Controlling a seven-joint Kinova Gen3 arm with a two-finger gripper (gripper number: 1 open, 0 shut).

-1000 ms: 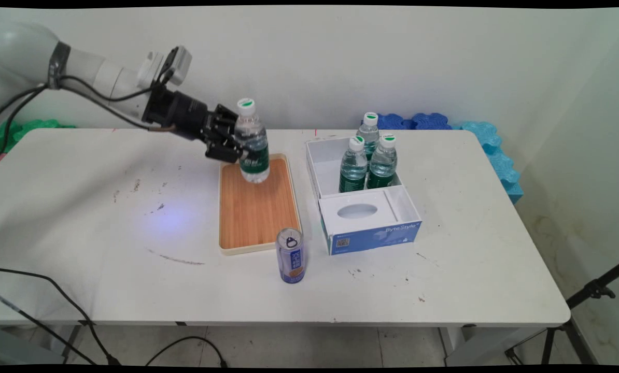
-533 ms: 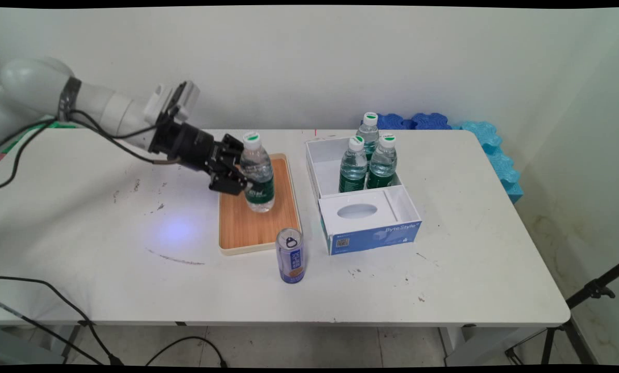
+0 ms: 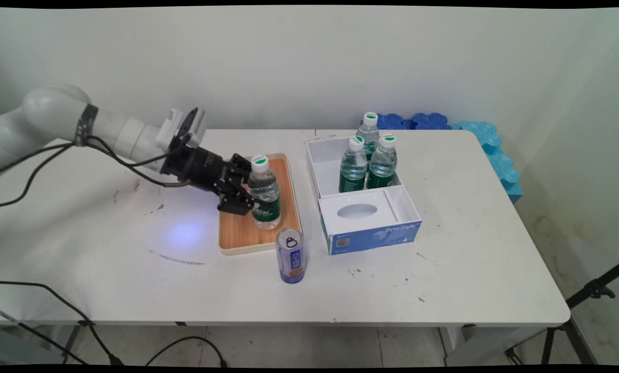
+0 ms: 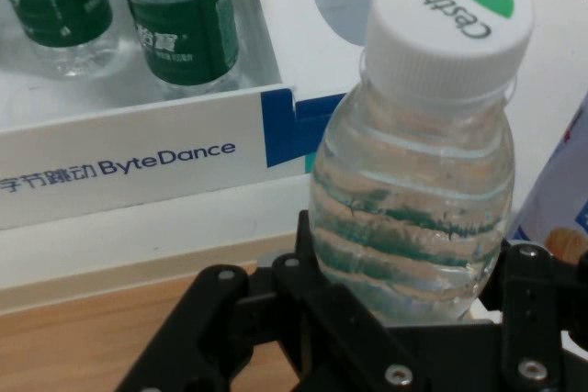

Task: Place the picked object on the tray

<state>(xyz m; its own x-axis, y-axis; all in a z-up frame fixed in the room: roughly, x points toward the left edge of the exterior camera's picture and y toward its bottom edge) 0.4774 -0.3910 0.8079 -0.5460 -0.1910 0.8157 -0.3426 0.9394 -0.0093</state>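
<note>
My gripper (image 3: 251, 201) is shut on a small water bottle (image 3: 265, 198) with a green label and a white-and-green cap. The bottle stands upright over the near right part of a wooden tray (image 3: 239, 230), at or just above its surface. In the hand view the bottle (image 4: 418, 199) fills the space between the black fingers (image 4: 533, 319), cap (image 4: 450, 20) at the top. A blue drink can (image 3: 290, 256) stands on the table just in front of the tray, close to the bottle.
A white and blue open box (image 3: 364, 228) sits right of the tray with three more water bottles (image 3: 369, 160) in its far compartment. The same box (image 4: 119, 162) shows in the hand view. Blue foam pieces (image 3: 488, 145) lie at the table's far right edge.
The arm has carried the bottle down and toward the near side, from above the tray's far end to low over its near right part.
</note>
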